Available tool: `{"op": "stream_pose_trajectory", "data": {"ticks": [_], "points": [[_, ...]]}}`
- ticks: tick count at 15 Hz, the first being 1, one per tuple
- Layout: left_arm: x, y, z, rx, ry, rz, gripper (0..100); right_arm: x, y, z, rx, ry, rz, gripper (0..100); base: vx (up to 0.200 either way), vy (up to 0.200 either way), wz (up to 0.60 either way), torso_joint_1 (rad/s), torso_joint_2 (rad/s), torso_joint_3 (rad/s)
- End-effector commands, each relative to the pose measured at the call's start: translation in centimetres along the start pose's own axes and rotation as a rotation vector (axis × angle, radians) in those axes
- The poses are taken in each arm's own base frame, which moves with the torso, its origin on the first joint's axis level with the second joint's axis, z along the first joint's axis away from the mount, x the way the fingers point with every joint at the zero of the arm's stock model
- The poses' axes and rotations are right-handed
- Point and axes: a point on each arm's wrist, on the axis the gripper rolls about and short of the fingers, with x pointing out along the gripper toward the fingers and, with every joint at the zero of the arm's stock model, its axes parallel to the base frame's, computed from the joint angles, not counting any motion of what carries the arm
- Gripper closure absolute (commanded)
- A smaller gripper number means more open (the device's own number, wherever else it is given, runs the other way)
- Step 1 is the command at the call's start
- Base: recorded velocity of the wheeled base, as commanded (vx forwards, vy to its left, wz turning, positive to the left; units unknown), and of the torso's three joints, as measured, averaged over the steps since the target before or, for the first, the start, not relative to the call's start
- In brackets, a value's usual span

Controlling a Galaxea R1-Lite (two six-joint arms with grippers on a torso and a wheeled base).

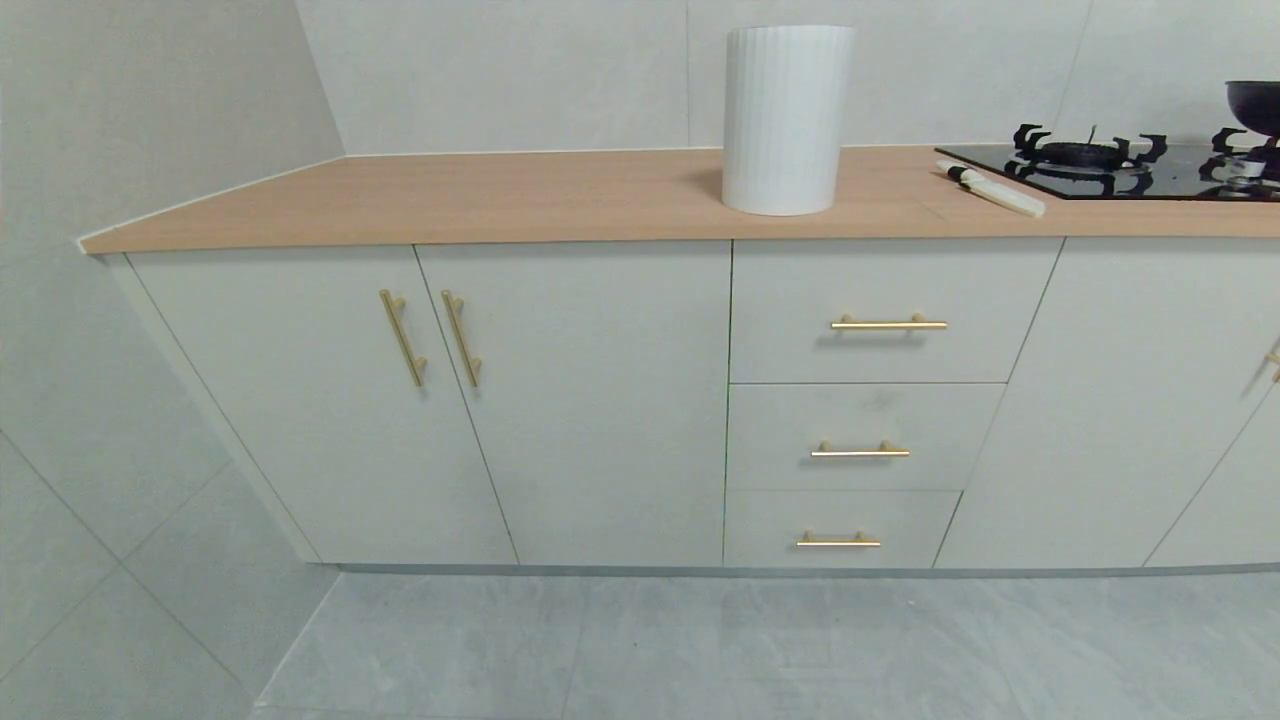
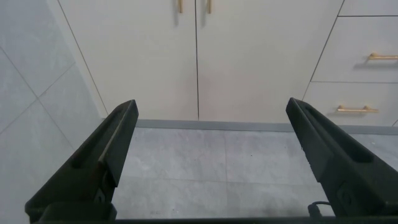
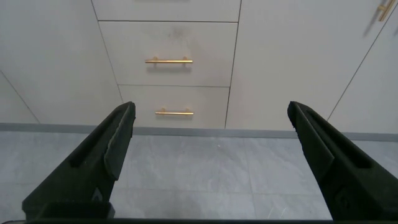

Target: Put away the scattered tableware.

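A white ribbed cylindrical container (image 1: 786, 118) stands upright on the wooden countertop (image 1: 480, 195). To its right a white-bladed knife (image 1: 992, 188) lies on the counter beside the stove. My left gripper (image 2: 211, 109) hangs low over the floor facing the double cabinet doors, open with nothing between its fingers. My right gripper (image 3: 211, 111) is also low, facing the drawer stack (image 3: 171, 59), open and empty.
A black gas hob (image 1: 1120, 165) with a dark pan (image 1: 1255, 105) sits at the counter's right end. Below are two cabinet doors with gold handles (image 1: 432, 337) and three drawers (image 1: 870, 400). A wall closes the left side; grey tiled floor (image 1: 700, 650) lies in front.
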Motion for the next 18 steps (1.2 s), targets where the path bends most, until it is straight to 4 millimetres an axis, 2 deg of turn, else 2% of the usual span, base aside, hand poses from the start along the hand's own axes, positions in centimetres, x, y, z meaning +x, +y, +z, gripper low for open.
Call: {"op": "stream_pose_trajectory", "data": {"ticks": [1, 18], "points": [[0.0, 0.0, 0.0, 0.001, 0.0, 0.0, 0, 0.02, 0.0, 0.0, 0.0, 0.003, 0.0, 0, 0.0, 0.0, 0.0, 0.0, 0.0, 0.0], [0.0, 0.0, 0.0, -0.002, 0.0, 0.0, 0, 0.02, 0.02, 0.0, 0.0, 0.003, 0.014, 0, 0.2, 0.0, 0.0, 0.002, 0.0, 0.0]]}}
